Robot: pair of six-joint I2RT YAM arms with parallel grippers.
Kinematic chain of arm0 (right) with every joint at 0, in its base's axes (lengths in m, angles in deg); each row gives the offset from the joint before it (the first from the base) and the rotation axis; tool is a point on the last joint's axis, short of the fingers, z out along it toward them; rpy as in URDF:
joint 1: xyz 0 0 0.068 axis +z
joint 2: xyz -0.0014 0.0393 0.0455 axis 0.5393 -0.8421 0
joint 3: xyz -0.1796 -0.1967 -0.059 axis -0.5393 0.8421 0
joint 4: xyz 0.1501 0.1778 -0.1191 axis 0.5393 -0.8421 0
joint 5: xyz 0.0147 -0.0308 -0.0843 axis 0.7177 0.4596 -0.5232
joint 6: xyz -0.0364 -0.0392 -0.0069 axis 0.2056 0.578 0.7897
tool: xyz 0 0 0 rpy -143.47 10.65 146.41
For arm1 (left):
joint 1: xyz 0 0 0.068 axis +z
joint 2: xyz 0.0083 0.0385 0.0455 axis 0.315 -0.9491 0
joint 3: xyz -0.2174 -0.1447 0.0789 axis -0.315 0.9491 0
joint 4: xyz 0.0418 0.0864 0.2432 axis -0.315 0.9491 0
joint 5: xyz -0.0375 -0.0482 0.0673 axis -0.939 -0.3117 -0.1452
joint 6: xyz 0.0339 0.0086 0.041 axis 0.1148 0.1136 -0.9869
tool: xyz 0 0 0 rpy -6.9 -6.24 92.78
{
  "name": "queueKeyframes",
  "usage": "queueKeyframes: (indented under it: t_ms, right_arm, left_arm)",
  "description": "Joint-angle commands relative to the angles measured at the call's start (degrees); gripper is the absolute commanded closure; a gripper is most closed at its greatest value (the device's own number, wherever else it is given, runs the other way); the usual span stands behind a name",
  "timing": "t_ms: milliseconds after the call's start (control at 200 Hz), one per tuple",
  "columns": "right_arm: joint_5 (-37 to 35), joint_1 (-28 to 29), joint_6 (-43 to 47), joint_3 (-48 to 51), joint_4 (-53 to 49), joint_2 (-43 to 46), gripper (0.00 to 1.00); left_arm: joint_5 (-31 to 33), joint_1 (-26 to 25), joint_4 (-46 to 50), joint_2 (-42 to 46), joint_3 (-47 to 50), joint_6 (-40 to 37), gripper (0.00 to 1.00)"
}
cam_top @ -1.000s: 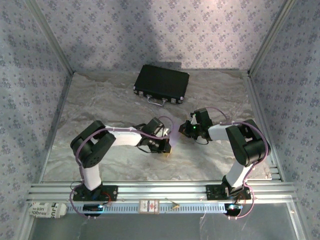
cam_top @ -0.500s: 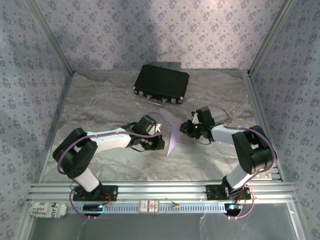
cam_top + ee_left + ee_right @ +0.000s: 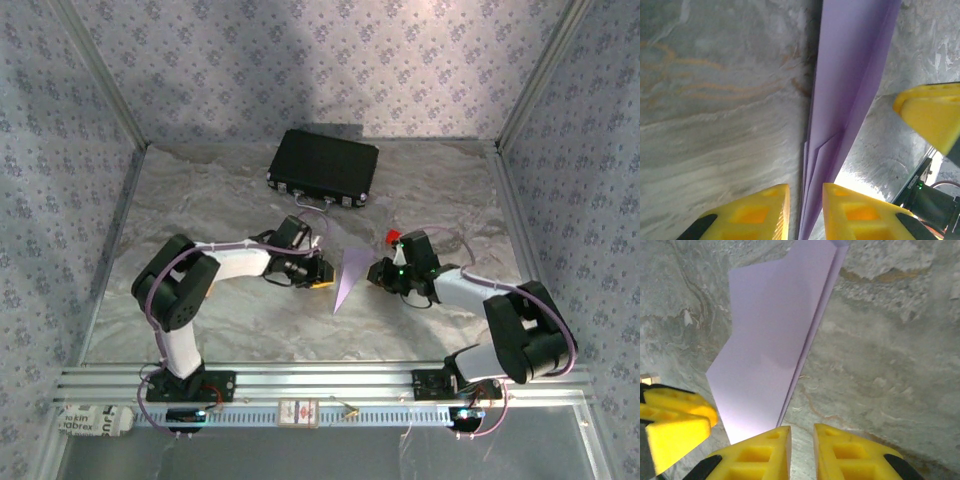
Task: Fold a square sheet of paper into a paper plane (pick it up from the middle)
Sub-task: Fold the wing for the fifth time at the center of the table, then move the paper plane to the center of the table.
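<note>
The paper plane (image 3: 350,276), a slim pale lilac dart, lies on the table between my two grippers with its point toward the near edge. In the left wrist view the paper plane (image 3: 850,75) runs up from between my left gripper (image 3: 805,189), whose jaws stand a little apart with a gap beside the paper. My left gripper (image 3: 318,271) sits at the plane's left edge. My right gripper (image 3: 379,272) is just right of it. My right gripper (image 3: 802,429) is slightly open over bare table, the paper plane (image 3: 770,340) ahead and left.
A black case (image 3: 322,166) lies at the back of the crinkled silver table (image 3: 200,200). A small red block (image 3: 393,237) sits just behind the right gripper. Patterned walls close the sides, and an aluminium rail (image 3: 320,380) runs along the near edge.
Both grippers have parted their jaws a little. The plane still lies on the table. The right gripper has moved nearer and slightly right.
</note>
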Motion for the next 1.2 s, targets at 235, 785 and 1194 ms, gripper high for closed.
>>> queueKeyframes:
  t_ms: [235,785,1194]
  right_arm:
    - [-1.0,2.1,-1.2,-0.1,-1.0,0.9,0.81]
    - [-0.1,5.6,-1.8,0.5,0.5,-2.4,0.84]
    - [1.4,7.0,-2.7,0.7,3.0,-5.8,0.86]
  left_arm:
    - [-2.9,-0.8,1.8,-4.3,-3.5,-1.9,0.75]
    - [-4.5,-2.8,1.9,-6.2,-4.7,-2.3,0.73]
    - [-7.0,-3.1,1.2,-7.6,-5.7,-2.4,0.75]
